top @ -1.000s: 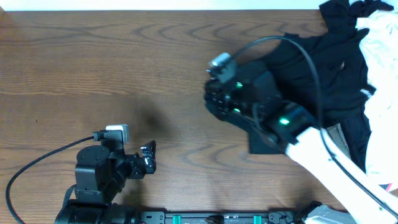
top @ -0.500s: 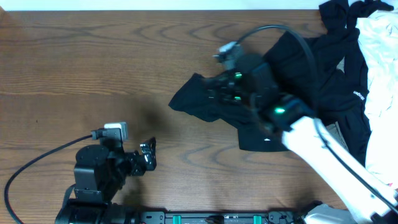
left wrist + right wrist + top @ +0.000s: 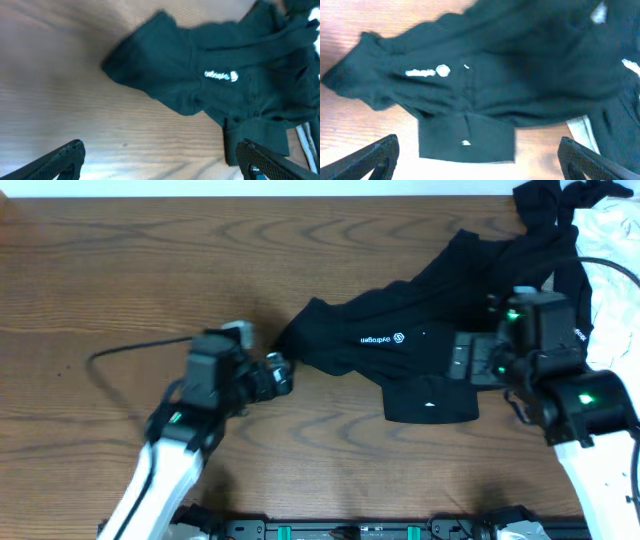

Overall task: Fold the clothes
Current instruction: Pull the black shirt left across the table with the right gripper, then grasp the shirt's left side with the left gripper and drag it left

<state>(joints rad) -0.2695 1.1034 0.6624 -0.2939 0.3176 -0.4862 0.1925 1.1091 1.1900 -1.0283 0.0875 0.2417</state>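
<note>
Your overhead view looks straight down on the whole surface (image 3: 150,270). Both wrist views look steeply down at close range, sharing the lettered chest of the black T-shirt (image 3: 165,65).

Bare brown wood-grain surface (image 3: 100,280) lies open over the left half and along the front between both arms. The crumpled black short-sleeved T-shirt (image 3: 400,345) blocks the middle and far right, with a rumpled white garment (image 3: 615,250) at the right edge. The left pincer (image 3: 280,372) stands just beside the shirt's left tip; the right pincer (image 3: 477,140) hangs over its right side.
</note>
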